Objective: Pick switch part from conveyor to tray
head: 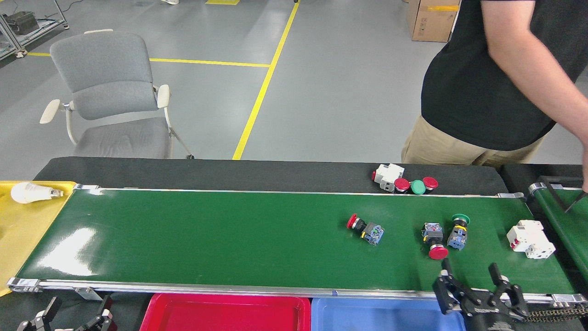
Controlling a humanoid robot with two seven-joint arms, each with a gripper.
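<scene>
Switch parts lie on the conveyor (pixel 229 234). Nearest me, my right gripper (pixel 471 276) hangs over the near rail with fingers spread wide and empty, beside the blue tray (pixel 367 315). Just beyond sits a red-capped switch (pixel 434 237) against a green-capped one (pixel 458 226); another red switch (pixel 365 228) lies further left. My left gripper (pixel 69 317) is low at the near left; it is open and empty.

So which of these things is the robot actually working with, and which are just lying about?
Part of the job:
conveyor
red-capped switch
second red switch
green-capped switch
red tray
blue tray
right gripper, open

Just lying about:
white block on the belt, possibly another part
parts on the black ledge
bulb
chair
box
</scene>
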